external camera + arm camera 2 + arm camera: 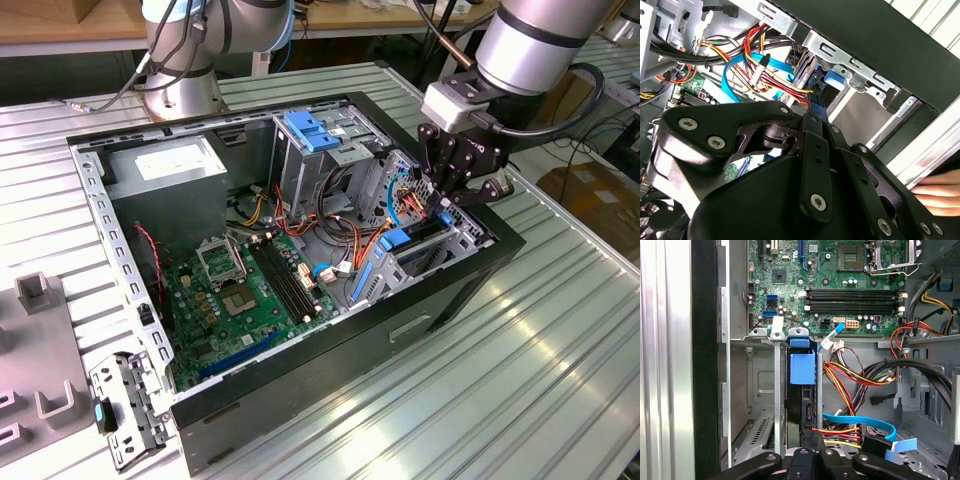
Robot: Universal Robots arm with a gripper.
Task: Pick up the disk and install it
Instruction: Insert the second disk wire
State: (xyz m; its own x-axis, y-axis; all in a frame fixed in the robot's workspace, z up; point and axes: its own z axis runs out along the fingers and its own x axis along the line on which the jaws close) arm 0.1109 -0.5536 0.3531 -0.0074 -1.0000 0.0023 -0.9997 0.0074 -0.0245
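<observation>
The disk stands on edge in the metal drive bay at the exterior view's right end of the open computer case. Its blue side rail and dark edge show between the bay's steel walls in the first wrist view. My gripper hangs right over the bay. Its black fingers are drawn together at the disk's near end. In both wrist views the gripper lines up with the disk's edge. I cannot tell whether the fingertips touch it.
Orange, red and blue cables crowd beside the bay. The motherboard, grey power-supply box and a cage with a blue latch sit in the case. A hand rests outside it. A loose bracket lies on the table.
</observation>
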